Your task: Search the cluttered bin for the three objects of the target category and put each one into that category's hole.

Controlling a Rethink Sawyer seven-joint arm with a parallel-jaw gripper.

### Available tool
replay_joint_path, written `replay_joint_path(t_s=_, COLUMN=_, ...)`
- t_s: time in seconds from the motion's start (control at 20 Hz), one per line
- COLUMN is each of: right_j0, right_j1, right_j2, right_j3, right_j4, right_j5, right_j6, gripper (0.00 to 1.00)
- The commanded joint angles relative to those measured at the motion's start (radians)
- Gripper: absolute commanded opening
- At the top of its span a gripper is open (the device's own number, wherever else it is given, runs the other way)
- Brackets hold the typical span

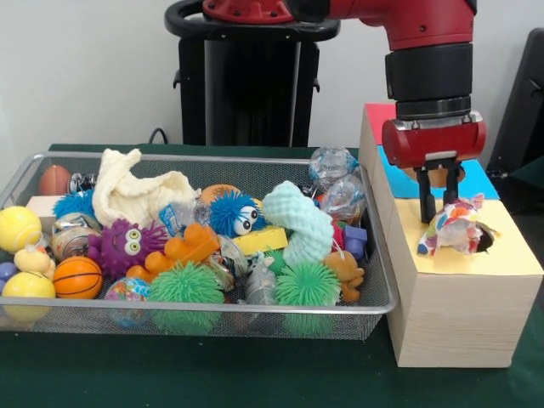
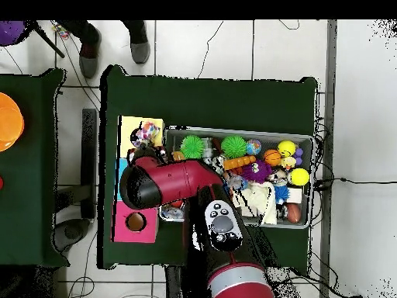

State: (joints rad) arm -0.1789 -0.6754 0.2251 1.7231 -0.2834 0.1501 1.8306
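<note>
Claw (image 1: 440, 206) hangs released just above the yellow section's hole (image 1: 484, 240) on the wooden box (image 1: 459, 310); colourful plush toy (image 1: 450, 228) rests at that hole's rim, apparently dropped for sorting, not yet through.

bin (image 1: 378, 255) crammed; colourful toy (image 1: 450, 229) blocks the yellow panel's hole (image 1: 484, 240).

Red-and-black arm (image 1: 429, 59), black fingers (image 1: 426, 204)
</note>
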Motion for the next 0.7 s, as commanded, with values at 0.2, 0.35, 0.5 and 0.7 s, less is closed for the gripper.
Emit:
replay_joint_path(t_s=0.2, right_j0=-0.021, right_j1=-0.127, right_j2=-0.117, right_j3=0.204, right_j4=-0.027, right_j5=0.245, right_j6=0.043, gripper=1.0)
replay_joint_path(t_s=0.35, right_j0=-0.02, right_j1=-0.192, right_j2=-0.096, right_j3=0.218, right_j4=0.005, right_j5=0.301, right_j6=0.041, gripper=1.0)
replay_joint_path(t_s=0.5, right_j0=-0.009, right_j1=-0.245, right_j2=-0.088, right_j3=0.219, right_j4=0.029, right_j5=0.351, right_j6=0.05, gripper=1.0)
replay_joint_path(t_s=0.7, right_j0=0.026, right_j1=-0.24, right_j2=-0.096, right_j3=0.203, right_j4=0.025, right_j5=0.373, right_j6=0.091, gripper=1.0)
